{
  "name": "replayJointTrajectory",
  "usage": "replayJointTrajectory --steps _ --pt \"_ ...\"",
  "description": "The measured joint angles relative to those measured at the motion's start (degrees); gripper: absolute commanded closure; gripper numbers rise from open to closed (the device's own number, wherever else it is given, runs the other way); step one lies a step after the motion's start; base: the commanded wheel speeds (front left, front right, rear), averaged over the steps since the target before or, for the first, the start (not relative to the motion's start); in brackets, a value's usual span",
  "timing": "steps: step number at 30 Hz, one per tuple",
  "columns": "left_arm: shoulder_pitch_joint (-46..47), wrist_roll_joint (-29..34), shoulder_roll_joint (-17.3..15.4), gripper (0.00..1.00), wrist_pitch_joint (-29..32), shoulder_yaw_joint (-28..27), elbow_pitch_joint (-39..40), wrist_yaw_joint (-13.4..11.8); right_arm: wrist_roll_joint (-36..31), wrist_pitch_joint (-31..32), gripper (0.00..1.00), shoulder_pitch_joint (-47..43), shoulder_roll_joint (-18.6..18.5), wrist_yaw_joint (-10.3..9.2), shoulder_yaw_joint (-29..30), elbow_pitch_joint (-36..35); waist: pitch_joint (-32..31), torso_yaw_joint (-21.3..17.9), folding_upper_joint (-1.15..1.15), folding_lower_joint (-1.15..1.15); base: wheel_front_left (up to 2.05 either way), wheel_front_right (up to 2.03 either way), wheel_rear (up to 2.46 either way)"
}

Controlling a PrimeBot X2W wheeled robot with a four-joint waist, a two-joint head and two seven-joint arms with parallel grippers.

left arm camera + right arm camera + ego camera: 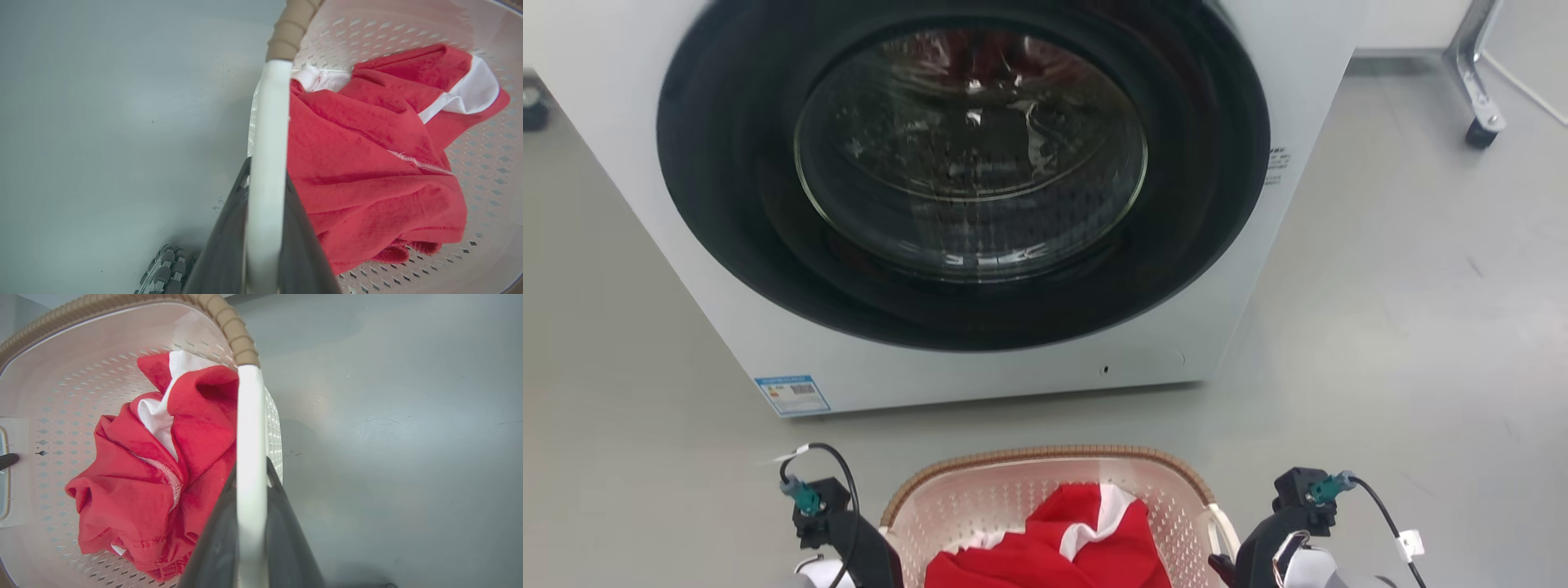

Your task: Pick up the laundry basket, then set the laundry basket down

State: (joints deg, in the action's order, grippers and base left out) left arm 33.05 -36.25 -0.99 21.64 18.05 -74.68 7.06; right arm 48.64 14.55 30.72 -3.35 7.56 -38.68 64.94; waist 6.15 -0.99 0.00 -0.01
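The laundry basket (1045, 452), cream with perforated walls and a brown woven-look rim, sits at the bottom centre of the head view, between my two arms. A red and white garment (1086, 543) lies crumpled inside it. My left gripper (265, 181) is shut on the basket's white left handle (270, 118), one dark finger on each side. My right gripper (251, 471) is shut on the white right handle (250, 416) in the same way. Whether the basket rests on the floor or hangs above it, I cannot tell.
A white front-loading washing machine (1258, 269) stands just beyond the basket, its round glass door (970, 155) shut. A metal leg with a caster (1480, 131) is at the far right. Grey floor (1405, 327) spreads to both sides.
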Motion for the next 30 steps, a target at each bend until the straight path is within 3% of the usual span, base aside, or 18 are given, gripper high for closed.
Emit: replayJointTrajectory --steps 13,30 --pt "-4.9 -1.66 -0.12 1.0 2.31 -0.03 -0.1 -0.3 3.24 3.59 1.0 -4.23 -0.58 0.0 -2.07 -1.12 -6.56 -0.41 0.0 0.01 0.0 0.0 0.0" --pt "-6.54 -3.47 -0.1 1.0 3.19 1.22 -0.02 -1.01 5.42 5.27 1.0 -5.07 -1.35 0.0 -4.04 -1.92 -7.77 -0.38 0.01 0.01 0.0 0.0 0.0"
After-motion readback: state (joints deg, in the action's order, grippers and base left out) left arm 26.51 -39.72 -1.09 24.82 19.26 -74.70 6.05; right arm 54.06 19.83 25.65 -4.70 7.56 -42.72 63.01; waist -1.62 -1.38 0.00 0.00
